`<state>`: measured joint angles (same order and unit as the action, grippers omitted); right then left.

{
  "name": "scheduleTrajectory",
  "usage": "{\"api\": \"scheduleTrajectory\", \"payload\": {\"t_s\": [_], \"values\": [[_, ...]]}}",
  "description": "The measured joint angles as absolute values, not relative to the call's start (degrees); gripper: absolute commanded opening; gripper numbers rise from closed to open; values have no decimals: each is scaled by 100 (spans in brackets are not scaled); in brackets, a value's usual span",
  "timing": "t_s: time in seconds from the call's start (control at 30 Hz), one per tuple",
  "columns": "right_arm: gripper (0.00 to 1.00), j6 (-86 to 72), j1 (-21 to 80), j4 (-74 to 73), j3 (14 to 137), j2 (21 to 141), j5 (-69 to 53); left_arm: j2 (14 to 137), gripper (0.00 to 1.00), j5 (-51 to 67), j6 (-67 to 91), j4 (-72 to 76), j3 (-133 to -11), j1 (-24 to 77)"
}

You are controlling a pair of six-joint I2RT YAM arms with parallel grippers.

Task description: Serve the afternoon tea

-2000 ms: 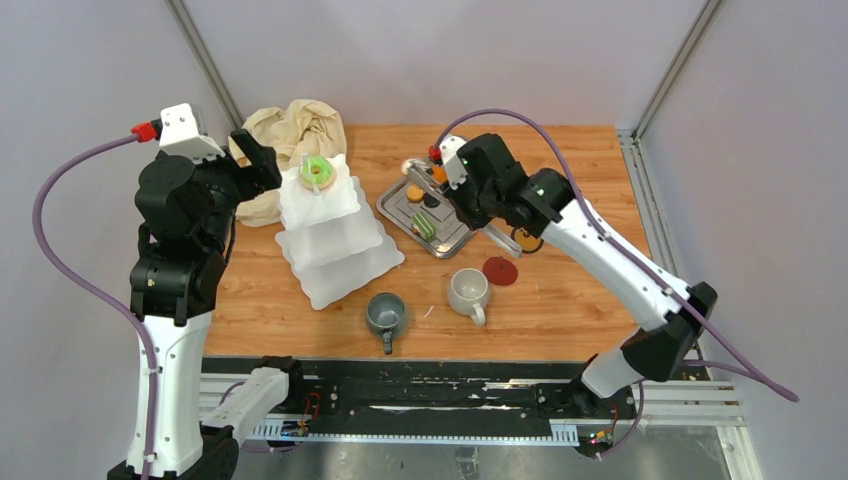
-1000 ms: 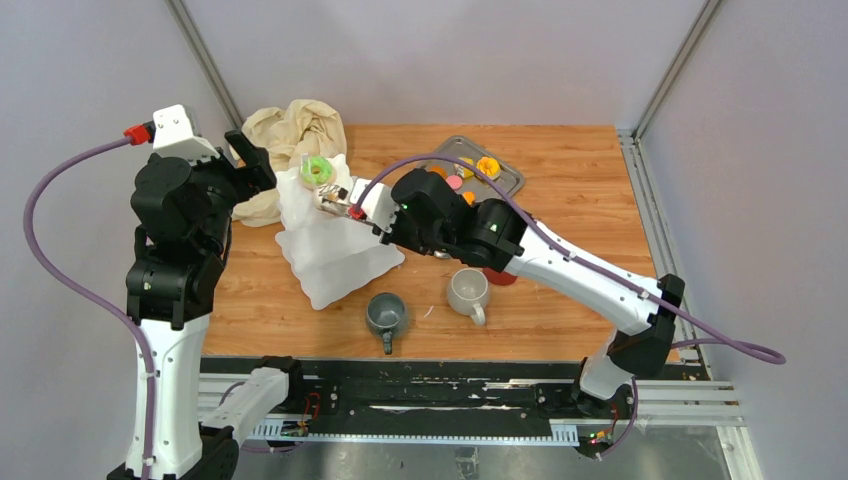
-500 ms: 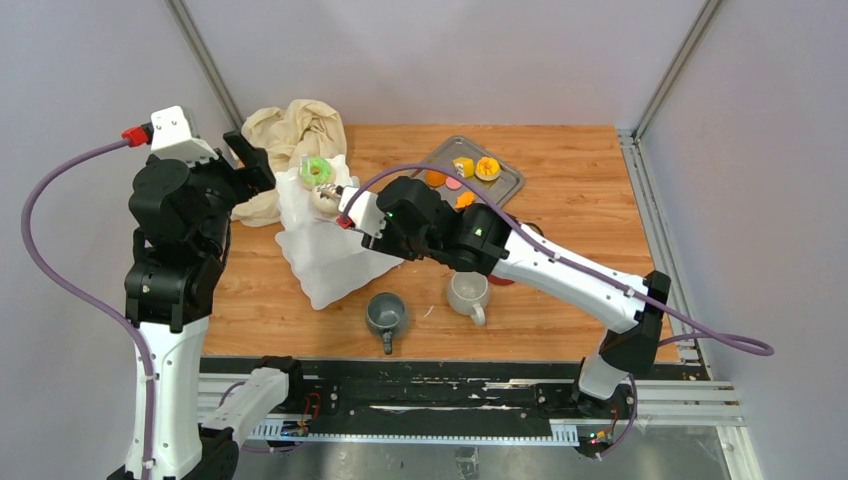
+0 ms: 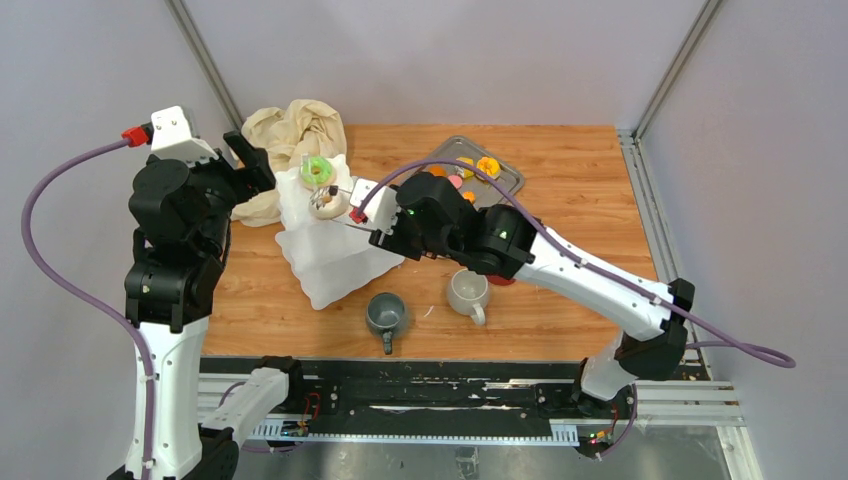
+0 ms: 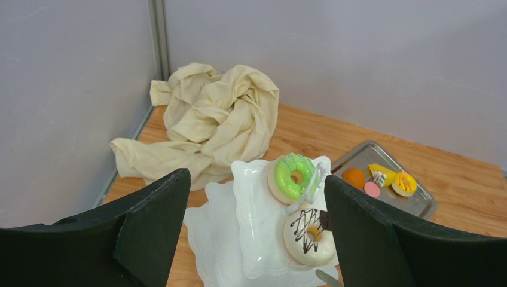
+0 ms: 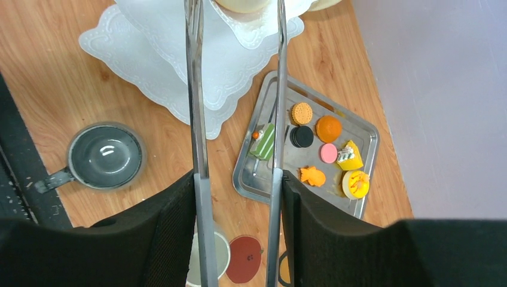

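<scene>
Looking down the right wrist camera, I am seeing the right gripper (image 4: pixel 340 203) standing released. Its two long metal fingers (image 6: pixel 192 89) are parted, and the white doughnut (image 5: pixel 309 233) with chocolate drizzle is lying between their tips. A slim gap is showing on each side of it, so nothing is being pinched. That doughnut is resting on the top tier of the white three-tier stand (image 4: pixel 335 262), just beside the green ring doughnut (image 4: pixel 317 170), which is sitting against the stand's handle.

The left gripper (image 5: pixel 256 179) is hanging wide open above the stand's far left side, grasping nothing.

Counting now, I am finding two doughnuts on the top tier, one green and one white. Eight pastries (image 6: pixel 328 128) are lying on the steel tray (image 6: pixel 254 185): a green slice, a round biscuit, a black stack, an orange round, a pink disc, a yellow wedge, an orange fish shape and a yellow round. Two mugs are standing near the front edge of the table (image 4: pixel 560 160), the grey mug (image 4: pixel 386 313) and the white mug (image 4: pixel 467 290), close together. One red disc (image 6: pixel 245 267) is lying beside the white mug. One beige cloth (image 5: pixel 209 119) is bunched in the far left corner.
</scene>
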<state>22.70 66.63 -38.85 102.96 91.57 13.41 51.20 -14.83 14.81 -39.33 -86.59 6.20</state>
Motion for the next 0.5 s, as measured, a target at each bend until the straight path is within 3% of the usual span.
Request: {"api": "scheduleTrajectory", "payload": {"t_s": [0.3, 0.5], "values": [[50, 1599, 6307, -3463, 9636, 8099, 416, 5164, 87, -1406, 1485, -3933, -8639, 620], [46, 823, 5103, -3170, 8871, 7367, -150, 5277, 87, -1319, 1503, -3975, -8639, 620]]}}
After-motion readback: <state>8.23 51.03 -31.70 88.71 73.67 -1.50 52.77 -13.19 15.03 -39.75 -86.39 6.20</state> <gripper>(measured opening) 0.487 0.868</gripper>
